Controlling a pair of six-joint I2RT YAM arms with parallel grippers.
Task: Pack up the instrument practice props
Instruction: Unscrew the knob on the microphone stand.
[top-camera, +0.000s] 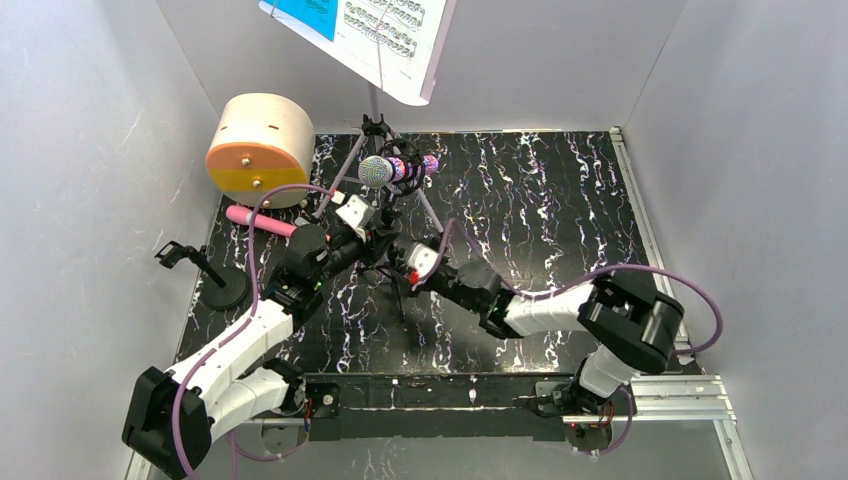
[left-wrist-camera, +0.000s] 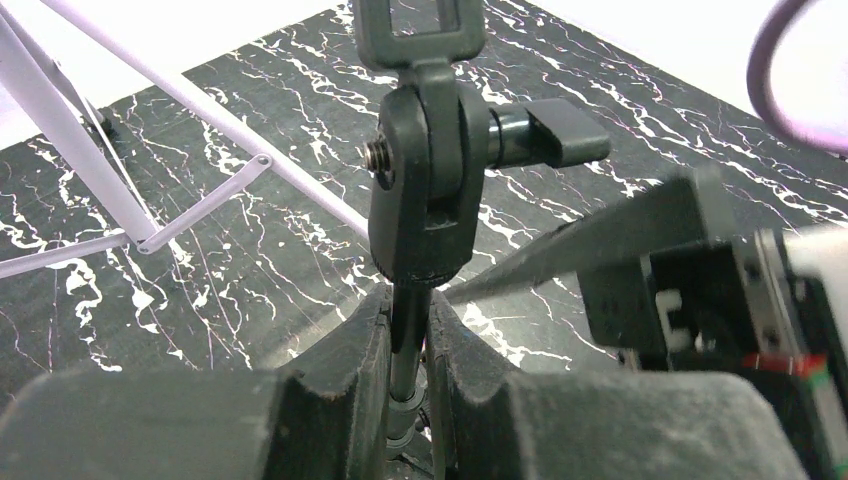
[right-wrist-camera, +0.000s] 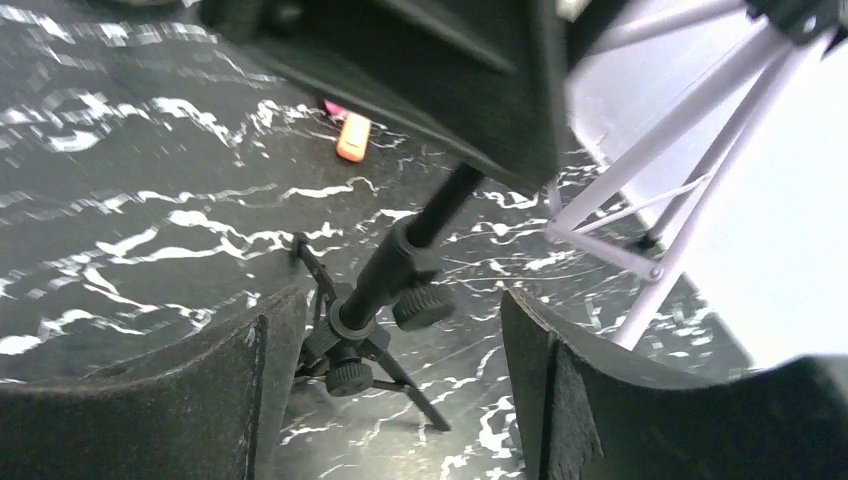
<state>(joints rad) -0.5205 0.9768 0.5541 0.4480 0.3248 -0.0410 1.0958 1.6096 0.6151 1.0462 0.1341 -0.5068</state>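
Left tool (left-wrist-camera: 408, 320) is clamped on the mic tripod (right-wrist-camera: 395, 250) post, just under its swivel. Right tool (right-wrist-camera: 400, 310) gapes around the hub. It looks light, stiff and top-heavy: hold low.

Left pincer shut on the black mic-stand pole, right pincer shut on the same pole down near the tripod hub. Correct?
Not quite. The left pincer is shut on the black pole, but the right pincer is open. The right wrist view shows its fingers standing wide apart on either side of the pole near the tripod hub, not gripping it.
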